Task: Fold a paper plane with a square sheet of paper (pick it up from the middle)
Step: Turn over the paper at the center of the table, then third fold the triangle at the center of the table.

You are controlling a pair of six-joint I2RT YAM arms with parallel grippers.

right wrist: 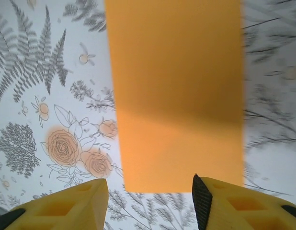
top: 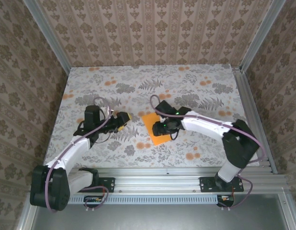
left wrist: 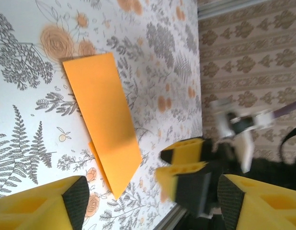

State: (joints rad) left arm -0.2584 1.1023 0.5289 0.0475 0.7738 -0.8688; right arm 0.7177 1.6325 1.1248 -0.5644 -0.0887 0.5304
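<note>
Paper (top: 154, 130) lies flat on the table (top: 196, 91) at the centre of the top view, folded into a long rectangle. In the left wrist view it (left wrist: 102, 110) runs from upper left toward the bottom centre. A sliver of the lower layer peeps out along its lower left edge, so the two halves do not match exactly.

The right gripper (top: 163, 128) hangs over the paper's right part in the top view. In its own view the jaws (right wrist: 150, 206) stand apart at the bottom of the frame with nothing between them, and the paper's short edge (right wrist: 176, 96) sits just above. The left gripper (top: 123, 119) is in motion left of the sheet, not touching it, its jaws (left wrist: 153, 206) spread wide and empty.

The step looks like letting go once the half fold is set. To do it well, the right gripper should rise straight up, since any sideways drag would slide the thin top layer and worsen the mismatch. The crease may spring open, so a firm press along the folded edge would help. The left gripper could pin the far end meanwhile.
</note>
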